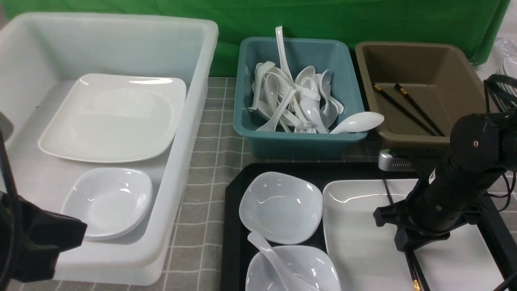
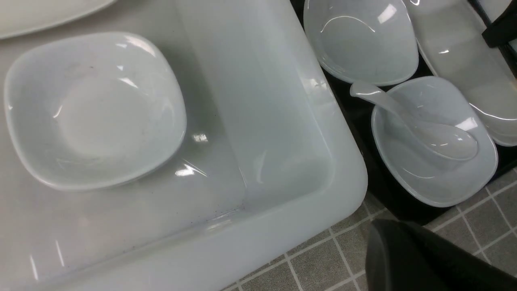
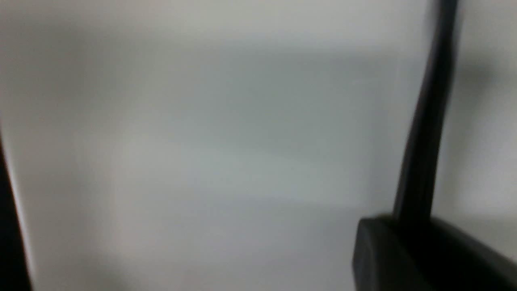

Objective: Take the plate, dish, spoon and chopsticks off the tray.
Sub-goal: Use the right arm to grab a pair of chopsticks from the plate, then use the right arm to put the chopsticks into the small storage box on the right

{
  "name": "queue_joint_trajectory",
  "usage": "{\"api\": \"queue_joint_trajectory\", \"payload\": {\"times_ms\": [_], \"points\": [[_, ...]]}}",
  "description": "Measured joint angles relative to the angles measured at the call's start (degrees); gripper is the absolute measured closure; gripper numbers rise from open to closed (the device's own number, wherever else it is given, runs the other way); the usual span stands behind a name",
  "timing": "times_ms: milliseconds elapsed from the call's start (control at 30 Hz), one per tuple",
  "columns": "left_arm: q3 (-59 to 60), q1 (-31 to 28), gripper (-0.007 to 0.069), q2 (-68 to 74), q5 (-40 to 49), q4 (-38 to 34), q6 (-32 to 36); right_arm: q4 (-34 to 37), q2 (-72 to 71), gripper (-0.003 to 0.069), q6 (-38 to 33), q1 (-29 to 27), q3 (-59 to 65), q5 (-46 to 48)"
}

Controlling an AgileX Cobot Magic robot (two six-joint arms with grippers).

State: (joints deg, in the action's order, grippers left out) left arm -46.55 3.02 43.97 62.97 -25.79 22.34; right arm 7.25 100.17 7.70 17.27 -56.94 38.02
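The black tray [image 1: 232, 226] holds two small white dishes [image 1: 280, 208] [image 1: 311, 270]; the white spoon [image 1: 270, 254] lies in the nearer one. The large white plate [image 1: 363, 242] fills the tray's right side. Black chopsticks [image 1: 414, 273] lie on that plate. My right gripper [image 1: 407, 247] is down on the plate, shut on the chopsticks; in the blurred right wrist view a black stick [image 3: 424, 141] runs out from the finger over the white plate [image 3: 202, 141]. My left gripper [image 1: 48, 238] hangs shut and empty at the near left; its wrist view shows the spoon [image 2: 428, 133] in its dish [image 2: 432, 182].
A big white tub [image 1: 194, 121] on the left holds a large plate and small dishes. Behind the tray stand a teal tub [image 1: 299, 139] full of white spoons and a brown tub [image 1: 416, 139] with two black chopsticks [image 1: 404, 109]. Stacked plates [image 1: 509, 66] sit far right.
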Motion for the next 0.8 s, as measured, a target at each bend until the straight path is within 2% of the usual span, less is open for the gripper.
{"api": "queue_joint_trajectory", "payload": {"times_ms": [300,400,500,567,667,800], "points": [[0.0,0.0,0.0623,0.0,-3.1,-4.3,0.1,0.5,-4.9,0.0519,-1.6,3.3,0.1,3.2],[0.0,0.0,0.0623,0.5,-6.4,-7.8,3.1,0.7,-10.6,0.0519,-2.6,4.0,-0.1,4.9],[-0.8,0.0,0.0623,2.3,-8.9,-10.9,4.2,1.0,-13.4,0.0519,-2.8,2.7,-2.6,7.1],[-2.8,0.3,0.0623,6.3,-10.0,-15.4,7.0,1.0,-14.2,0.0519,-4.4,-0.1,-7.2,9.7],[-7.8,4.1,0.0623,13.5,-11.0,-19.7,12.1,1.2,-13.2,0.0519,-6.6,-3.7,-15.5,11.5],[-14.1,13.3,0.0626,23.1,-14.9,-18.3,11.2,2.0,-9.3,0.0519,-8.4,-7.7,-26.9,13.7]]}}
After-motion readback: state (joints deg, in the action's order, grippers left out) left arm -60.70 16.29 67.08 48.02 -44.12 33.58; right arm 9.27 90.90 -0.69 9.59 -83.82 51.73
